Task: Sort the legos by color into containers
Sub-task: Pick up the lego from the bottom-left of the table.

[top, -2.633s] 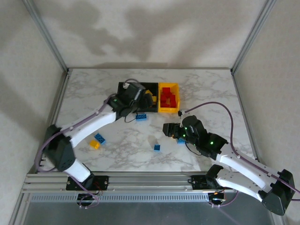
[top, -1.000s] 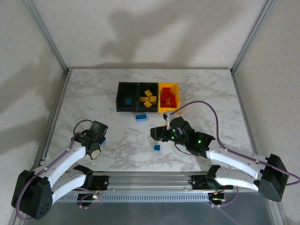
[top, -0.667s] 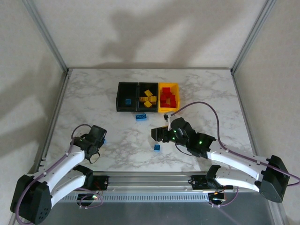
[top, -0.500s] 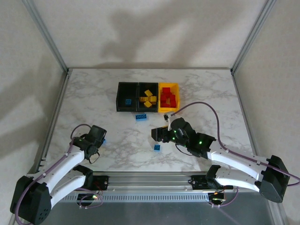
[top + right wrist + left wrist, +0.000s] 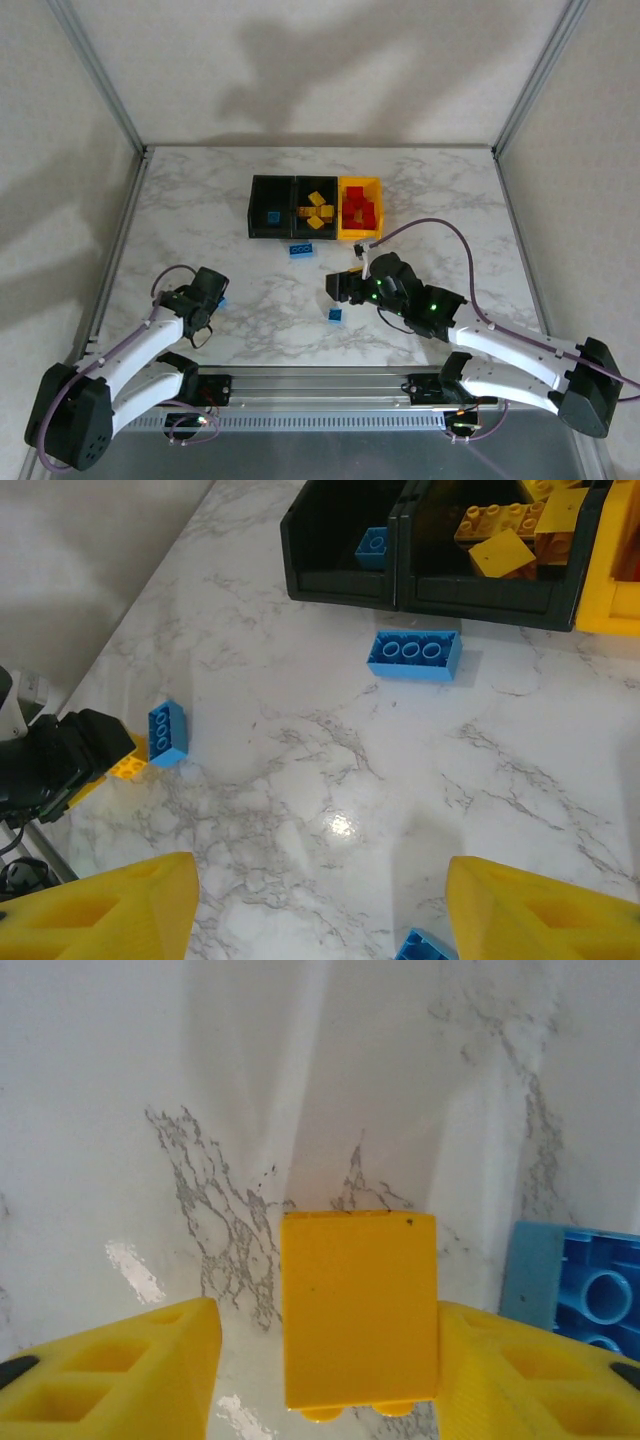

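On the marble table (image 5: 180, 200), the row of containers (image 5: 440, 590) sits ahead of the right gripper (image 5: 320, 872), a little to its right. That gripper's jaws stand wide apart with nothing between them. The left gripper (image 5: 322, 1325) straddles a yellow lego (image 5: 358, 1305), one finger against it and a strip of marble showing at the other, so it is not yet clamped. A blue lego (image 5: 585, 1280) lies just right of that gripper. A long blue lego (image 5: 414, 654) lies ahead of the right gripper, just short of the bins.

left tool (image 5: 325, 1365) — narrower round yellow lego (image 5: 360, 1310)
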Motion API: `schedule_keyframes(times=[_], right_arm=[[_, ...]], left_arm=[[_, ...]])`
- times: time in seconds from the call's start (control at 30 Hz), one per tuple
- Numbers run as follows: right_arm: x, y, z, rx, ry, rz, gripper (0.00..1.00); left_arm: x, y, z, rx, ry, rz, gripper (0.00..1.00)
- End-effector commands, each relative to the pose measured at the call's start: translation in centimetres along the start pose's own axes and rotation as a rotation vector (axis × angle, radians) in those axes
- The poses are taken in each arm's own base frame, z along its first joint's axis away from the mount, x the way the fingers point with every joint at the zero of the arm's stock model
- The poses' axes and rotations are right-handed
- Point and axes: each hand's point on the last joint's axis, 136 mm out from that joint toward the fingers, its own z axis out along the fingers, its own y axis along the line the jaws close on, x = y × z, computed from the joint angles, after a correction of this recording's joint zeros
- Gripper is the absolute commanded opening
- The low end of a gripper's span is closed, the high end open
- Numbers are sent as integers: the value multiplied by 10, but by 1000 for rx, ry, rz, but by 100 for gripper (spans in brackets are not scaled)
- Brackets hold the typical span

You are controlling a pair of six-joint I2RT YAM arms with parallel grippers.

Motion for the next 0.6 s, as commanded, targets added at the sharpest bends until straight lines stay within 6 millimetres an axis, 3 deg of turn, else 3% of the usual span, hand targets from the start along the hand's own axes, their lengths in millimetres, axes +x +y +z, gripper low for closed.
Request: schedule_keyframes(times=[0.0,0.07,0.27,0.57], right_arm=[[2,-3,-3,18,-2,-17,66],[1,-3,-3,18,-4,-16,66],[1,-2,-2,15,-9,-12,66],[1,-2,1,10,-12,-8,66]], left_arm=[[-4,7,6,-25,-34,-6,48],[-4,6,6,-18,-33,-4,42],[-9,-3,-3,16,-28,-10,42],[-29,-27,-33,102,-41,-12,39]])
